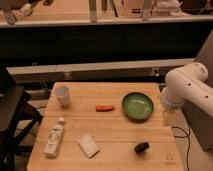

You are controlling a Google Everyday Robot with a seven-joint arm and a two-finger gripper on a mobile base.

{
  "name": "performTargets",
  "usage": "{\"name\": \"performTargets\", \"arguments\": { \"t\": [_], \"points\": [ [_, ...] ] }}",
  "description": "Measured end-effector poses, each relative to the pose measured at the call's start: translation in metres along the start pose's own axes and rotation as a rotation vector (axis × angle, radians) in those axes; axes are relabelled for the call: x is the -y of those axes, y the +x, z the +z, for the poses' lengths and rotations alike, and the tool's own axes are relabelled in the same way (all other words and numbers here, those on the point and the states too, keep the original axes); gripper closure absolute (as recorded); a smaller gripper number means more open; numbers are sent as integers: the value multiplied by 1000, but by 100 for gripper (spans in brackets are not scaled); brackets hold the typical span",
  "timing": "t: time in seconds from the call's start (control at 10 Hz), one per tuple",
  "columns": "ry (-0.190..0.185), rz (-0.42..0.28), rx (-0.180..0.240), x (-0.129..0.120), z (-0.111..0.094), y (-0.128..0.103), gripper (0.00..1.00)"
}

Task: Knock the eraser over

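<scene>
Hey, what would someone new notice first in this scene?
The bulky white robot arm at the right, its gripper hanging by the right edge of the wooden table. Next the green bowl right of centre, and the small black eraser nearer the front edge.

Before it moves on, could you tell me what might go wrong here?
The gripper hangs at the right edge of the table, beside the green bowl; heading for the eraser, it might clip the bowl. The eraser lies near the front edge, so a hard push could send it off.
</scene>
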Motion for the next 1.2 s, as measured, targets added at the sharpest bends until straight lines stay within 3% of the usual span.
{"name": "performTargets", "arguments": {
  "t": [0.3, 0.7, 1.2],
  "points": [
    [-18, -13, -6, -30, 17, -1, 20],
    [-24, -30, -9, -32, 21, -6, 20],
    [-34, -53, -15, -58, 29, -15, 20]
  ]
}}
